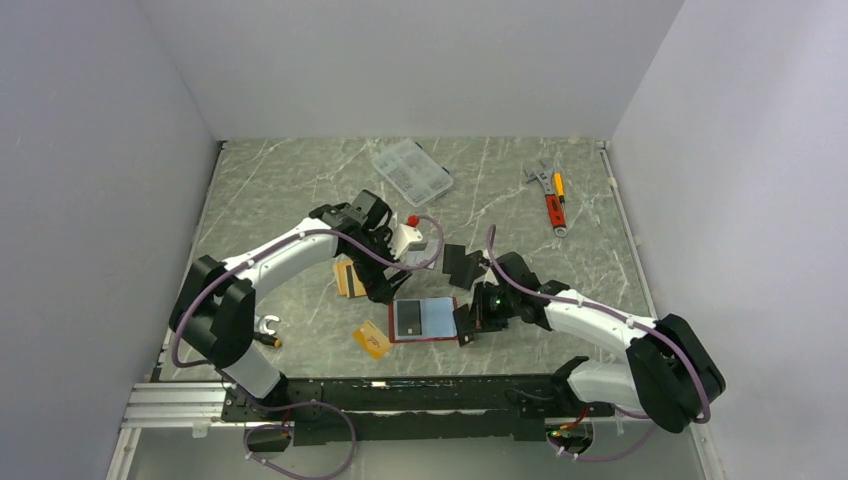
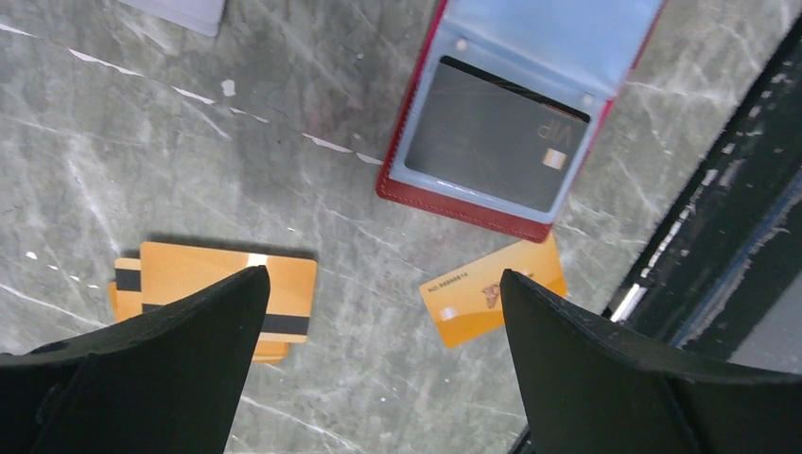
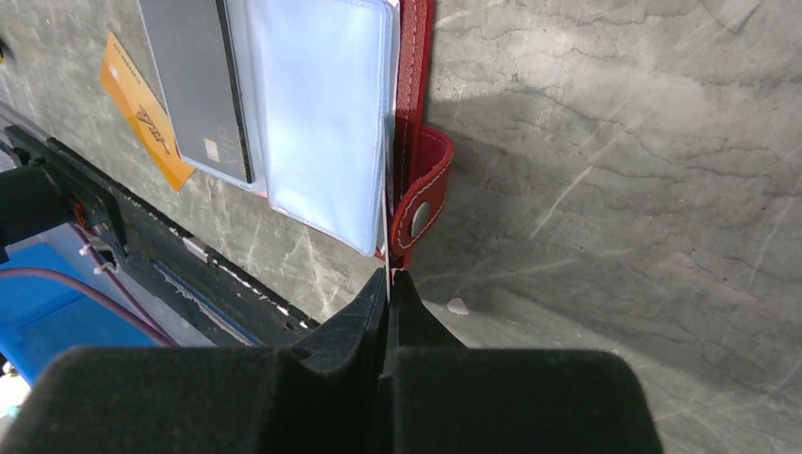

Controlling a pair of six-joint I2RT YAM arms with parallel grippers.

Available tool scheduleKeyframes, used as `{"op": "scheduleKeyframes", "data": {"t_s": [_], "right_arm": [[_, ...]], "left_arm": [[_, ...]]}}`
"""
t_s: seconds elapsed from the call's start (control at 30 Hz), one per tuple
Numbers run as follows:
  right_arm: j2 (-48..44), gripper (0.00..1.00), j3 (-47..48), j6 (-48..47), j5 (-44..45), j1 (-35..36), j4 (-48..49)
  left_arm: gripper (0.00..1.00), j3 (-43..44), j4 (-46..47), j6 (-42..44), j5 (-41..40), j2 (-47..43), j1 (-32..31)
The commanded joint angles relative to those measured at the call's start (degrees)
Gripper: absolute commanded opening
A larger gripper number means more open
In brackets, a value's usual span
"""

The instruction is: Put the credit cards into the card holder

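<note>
The red card holder (image 1: pixel 428 339) lies open near the front edge, light blue inside, with a dark card (image 1: pixel 407 318) in its left pocket. It also shows in the left wrist view (image 2: pixel 454 203) and the right wrist view (image 3: pixel 413 95). My right gripper (image 1: pixel 468 328) (image 3: pixel 389 274) is shut on a thin pale edge at the holder's right side, beside the snap tab (image 3: pixel 421 194). My left gripper (image 1: pixel 385 288) (image 2: pixel 383 284) is open and empty above the table. A stack of orange cards (image 2: pixel 208 265), one with a black stripe, is on one side of it, and a single orange card (image 2: pixel 482 293) (image 1: pixel 372 340) on the other.
Overlapping black cards lie behind the right gripper. A white block with a red cap (image 1: pixel 408 236) is by the left wrist. A clear compartment box (image 1: pixel 410 172) and hand tools (image 1: pixel 550 195) are at the back. A black rail (image 1: pixel 400 385) runs along the near edge.
</note>
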Motion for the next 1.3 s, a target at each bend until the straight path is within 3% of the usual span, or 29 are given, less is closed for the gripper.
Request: {"op": "scheduleKeyframes", "data": {"t_s": [0.0,0.13,0.47,0.77,1.03,1.27], "right_arm": [[1.39,0.0,2.36,-0.5,-0.88,0.23,0.87],[1.28,0.0,2.49,-0.43,-1.11,0.28,0.67],[-0.74,0.0,2.5,-0.25,-2.15,0.6,-0.05],[-1.14,0.0,1.78,0.28,-2.82,1.14,0.81],[-0.44,0.0,1.36,0.35,-3.09,1.14,1.76],[-4.64,0.0,3.11,-1.1,2.87,1.11,-5.67]], "left_arm": [[0.99,-1.98,6.8,1.58,-4.86,0.86,-2.09],[0.99,-4.32,10.41,4.43,-10.32,3.09,-4.98],[0.81,-6.15,14.39,9.28,-16.79,6.76,-8.84],[0.66,-6.33,15.07,10.35,-17.01,8.59,-11.37],[0.61,-6.03,14.85,10.73,-17.71,9.45,-11.99],[0.56,-6.17,14.88,11.12,-18.32,8.79,-11.99]]}}
